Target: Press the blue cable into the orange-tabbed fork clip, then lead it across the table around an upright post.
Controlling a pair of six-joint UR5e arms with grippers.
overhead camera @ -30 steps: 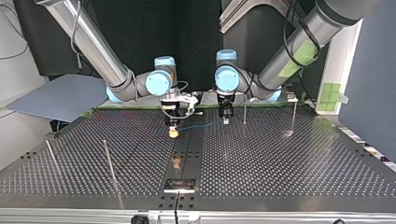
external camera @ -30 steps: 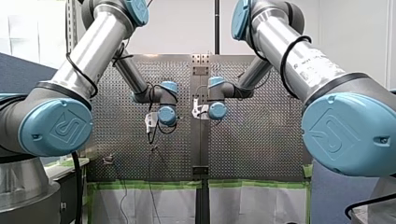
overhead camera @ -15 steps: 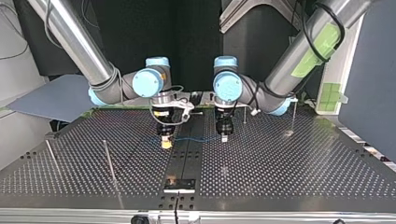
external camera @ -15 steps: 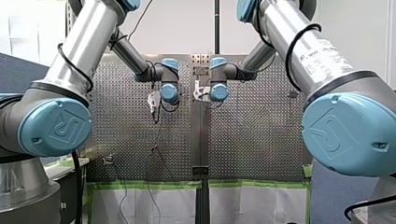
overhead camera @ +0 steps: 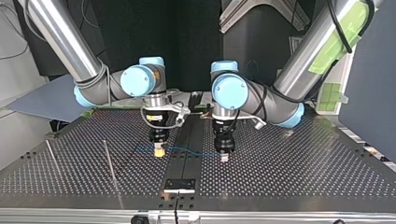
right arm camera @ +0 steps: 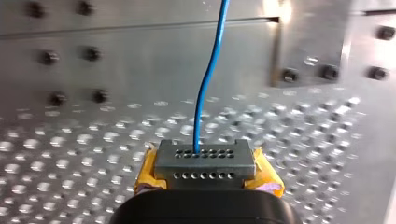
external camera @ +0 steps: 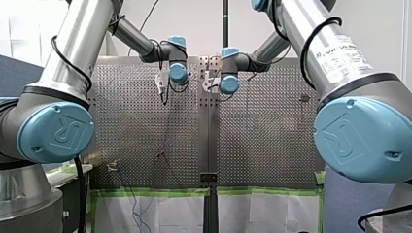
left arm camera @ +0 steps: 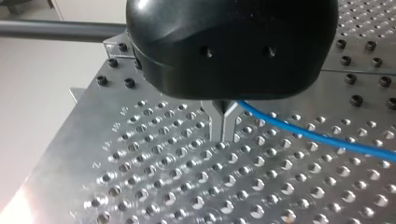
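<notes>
- Left gripper (left arm camera: 223, 135): metal fingers pressed together, clamped on blue cable (left arm camera: 317, 138). Cable exits sideways from fingers, low over table (left arm camera: 154, 168).
- Right gripper (right arm camera: 204, 162): yellow-padded, clamped on same cable, which runs straight ahead of it.
- Top view: short span strung between both grippers, just above table.
- Fork clip: not seen in any view.
- Upright post (overhead camera: 109, 162): beyond right gripper, on side away from left gripper.
- Judgement: carry phase, cable not yet seated.
- Advice: fix gripper spacing, hold span taut and level, line span across fork before descent.

Two upright posts (overhead camera: 110, 162) at top view's left, blue cable (overhead camera: 187, 150) spanning the middle, open table (overhead camera: 303, 163) rightward
</notes>
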